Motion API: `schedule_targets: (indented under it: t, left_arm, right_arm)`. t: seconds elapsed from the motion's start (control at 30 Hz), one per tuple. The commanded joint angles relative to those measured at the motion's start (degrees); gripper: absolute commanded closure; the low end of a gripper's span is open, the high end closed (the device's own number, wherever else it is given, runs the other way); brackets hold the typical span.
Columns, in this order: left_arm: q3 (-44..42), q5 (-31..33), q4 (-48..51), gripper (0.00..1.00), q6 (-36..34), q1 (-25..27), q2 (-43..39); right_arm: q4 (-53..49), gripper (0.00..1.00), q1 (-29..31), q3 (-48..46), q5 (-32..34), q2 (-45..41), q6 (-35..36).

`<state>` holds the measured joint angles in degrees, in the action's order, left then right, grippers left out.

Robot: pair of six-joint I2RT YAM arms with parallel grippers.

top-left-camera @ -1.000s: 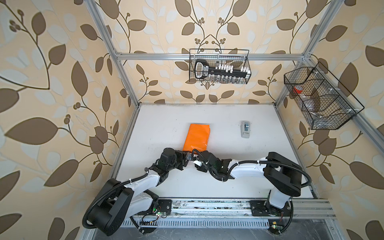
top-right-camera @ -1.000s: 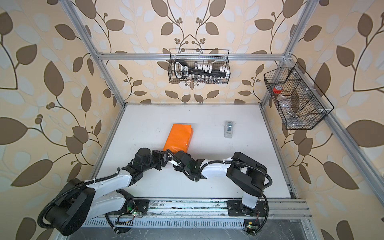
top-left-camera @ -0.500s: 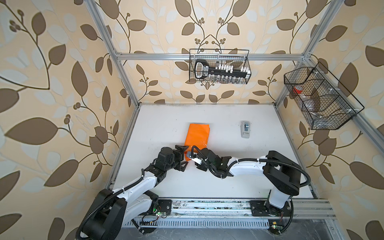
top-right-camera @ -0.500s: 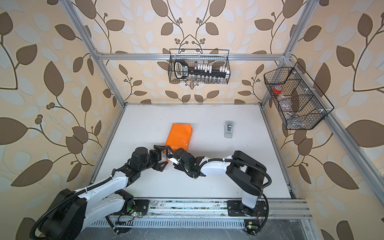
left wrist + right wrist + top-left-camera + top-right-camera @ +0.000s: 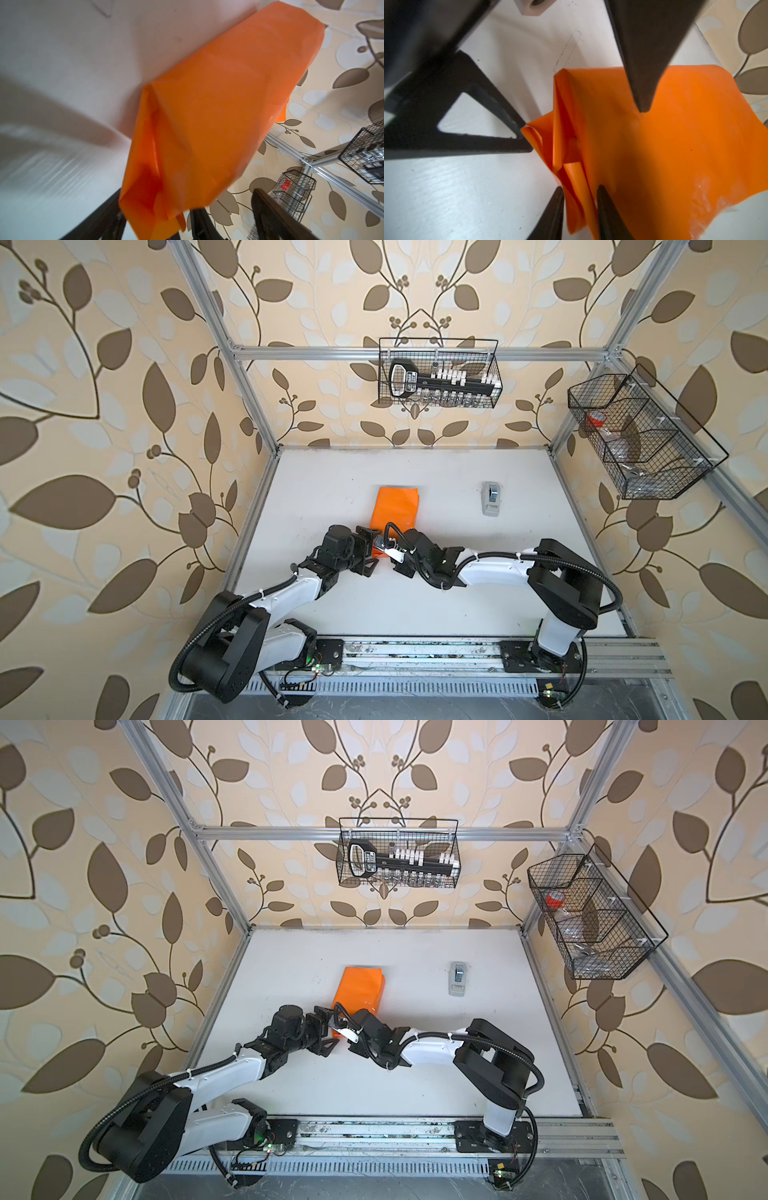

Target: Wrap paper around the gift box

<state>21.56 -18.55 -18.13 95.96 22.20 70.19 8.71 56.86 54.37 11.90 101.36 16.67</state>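
The right pincer [image 5: 579, 187] is narrow, with a loose fold of the thin, shiny, bright orange wrapping paper [image 5: 397, 510] between its fingers. I cannot tell if it is pinching hard yet. The left pincer [image 5: 585, 128] is wide open, one finger on each side of the same end. The paper lies as a long folded parcel on the flat white worktop [image 5: 457, 614]. The small black gift box cannot be seen; it is likely inside. A hard tug could rip the thin paper or pull the fold open, as no tape seems to hold it. The small grey-white tape dispenser [image 5: 491, 498] sits well apart.
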Motion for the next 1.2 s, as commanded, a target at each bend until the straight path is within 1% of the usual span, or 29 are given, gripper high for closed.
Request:
schedule_targets:
  t: [0.0,0.17,0.27,0.4,0.57,0.6,0.63,0.73,0.8,0.87,0.9,0.93,1.0,1.03,1.1,1.17]
  left_arm:
    - [2.32,-1.58,-2.28,0.17,-2.1,-0.9,2.55]
    - [2.6,-2.96,-5.65,0.31,-2.01,-1.89,6.17]
    - [3.55,-3.5,-5.59,0.39,-2.27,-2.07,7.09]
    - [4.51,-4.37,-5.36,0.46,-2.52,-2.33,8.04]
    - [4.64,-5.38,-5.55,0.5,-2.19,-2.76,9.28]
    - [4.7,-5.57,-5.72,0.51,-2.12,-2.85,9.6]
    - [4.72,-5.84,-5.88,0.51,-2.05,-3.0,9.82]
    - [5.24,-6.96,-6.12,0.52,-2.0,-3.48,10.54]
    - [5.57,-7.62,-6.09,0.53,-1.92,-3.82,10.84]
    - [6.0,-8.0,-6.12,0.53,-1.83,-3.96,11.06]
    - [6.17,-8.15,-6.0,0.53,-1.85,-3.94,11.1]
    - [6.35,-8.27,-5.63,0.52,-1.95,-4.08,11.19]
    - [6.49,-8.26,-5.34,0.53,-2.07,-4.18,11.28]
    - [6.65,-8.41,-5.25,0.53,-2.17,-4.26,11.43]
    - [6.75,-8.6,-5.15,0.53,-2.17,-4.52,11.78]
    - [7.24,-9.19,-5.25,0.53,-2.35,-4.61,11.98]
  right_arm:
    - [-1.17,0.73,-0.26,1.31,-1.31,1.03,-0.14]
    - [-1.28,0.73,-0.26,1.25,-1.45,0.94,-0.14]
    - [-1.38,0.73,-0.22,1.17,-1.53,0.72,-0.23]
    - [-1.26,0.72,-0.26,0.9,-0.95,-0.56,-0.84]
    - [-1.3,0.65,-0.43,0.61,0.3,-4.68,-2.69]
    - [-1.26,0.62,-0.55,0.44,0.55,-6.1,-3.43]
    - [-1.12,0.6,-0.94,0.23,0.87,-7.43,-4.34]
    - [-1.49,0.57,-3.55,-0.19,1.47,-12.13,-8.24]
    - [-2.95,0.54,-7.21,0.15,1.43,-15.08,-12.28]
    - [-7.33,0.53,-12.48,2.06,1.3,-16.28,-19.15]
    - [-10.8,0.58,-16.43,3.97,-1.99,-16.33,-22.62]
    - [-13.45,0.65,-20.28,5.54,-6.73,-15.84,-25.52]
    - [-16.91,0.74,-28.59,7.39,-13.69,-14.7,-31.12]
    - [-17.25,0.75,-32.34,7.18,-15.17,-14.38,-33.81]
    - [-17.91,0.72,-38.57,6.16,-15.08,-14.08,-38.95]
    - [-15.45,0.72,-44.15,3.96,-16.24,-14.02,-42.15]
